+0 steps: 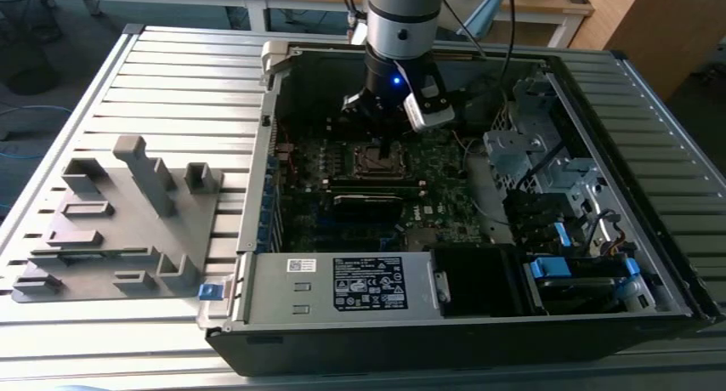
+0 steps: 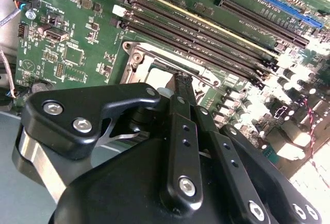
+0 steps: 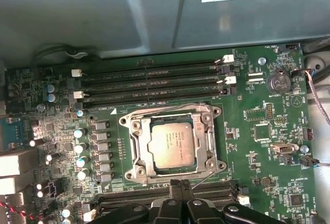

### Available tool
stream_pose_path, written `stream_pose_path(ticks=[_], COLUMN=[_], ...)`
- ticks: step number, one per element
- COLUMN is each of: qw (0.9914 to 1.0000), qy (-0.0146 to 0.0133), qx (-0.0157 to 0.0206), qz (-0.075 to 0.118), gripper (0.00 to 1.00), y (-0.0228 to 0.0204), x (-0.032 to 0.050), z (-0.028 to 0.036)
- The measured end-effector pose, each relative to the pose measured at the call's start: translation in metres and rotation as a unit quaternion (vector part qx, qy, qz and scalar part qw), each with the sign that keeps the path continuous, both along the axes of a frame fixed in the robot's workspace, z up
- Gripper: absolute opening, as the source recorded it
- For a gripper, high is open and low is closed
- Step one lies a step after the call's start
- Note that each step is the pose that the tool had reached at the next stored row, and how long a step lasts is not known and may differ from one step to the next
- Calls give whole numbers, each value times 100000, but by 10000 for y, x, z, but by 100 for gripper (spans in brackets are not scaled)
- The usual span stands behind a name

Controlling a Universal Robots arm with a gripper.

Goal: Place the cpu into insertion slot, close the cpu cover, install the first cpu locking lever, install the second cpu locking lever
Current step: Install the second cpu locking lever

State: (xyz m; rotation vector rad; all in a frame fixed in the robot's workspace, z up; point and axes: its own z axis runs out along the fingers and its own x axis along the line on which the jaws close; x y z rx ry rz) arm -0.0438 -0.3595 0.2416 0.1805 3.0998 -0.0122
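One arm: mine, reaching down into the open computer case (image 1: 477, 323) in the exterior view, with my gripper (image 1: 383, 119) low over the motherboard (image 1: 443, 166).
Gripper: my fingertips (image 3: 180, 185) sit pressed together with no gap that I can see between them (nothing is held in them), and in the first wrist view they hang just beside one edge of the insertion slot (image 3: 172, 144).
Cpu: the cpu (image 3: 172, 143) lies flat and square inside the slot, its dull silver top facing up.
Cpu cover: the cpu cover (image 3: 202, 139) lies down around the chip, its square window framing the metal top.
Locking levers: thin wire levers (image 3: 203, 179) run along the frame's edges, one ending close to my fingertips; I cannot tell whether they are latched.
Second wrist view: my black fingers (image 2: 181, 131) cover most of the slot, and one whole side of its silvery frame (image 2: 139, 59) shows past them.
Memory slots: long black slots (image 3: 154, 82) run along the far side of the socket, away from my fingertips, and another row (image 3: 216, 189) lies on the near side by them.
Outside the case: a grey plastic fixture (image 1: 119, 221) stands on the slatted table (image 1: 182, 76), at the exterior view's left, well apart from my arm.
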Motion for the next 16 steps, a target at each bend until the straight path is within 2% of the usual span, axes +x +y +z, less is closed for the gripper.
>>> stream_pose_path(ticks=[7, 16], qw=[100000, 100000], qy=[5, 1], qx=[-4, 0], qz=[-3, -1], gripper=[11, 11], y=[-2, -51], x=[0, 0], z=[3, 2])
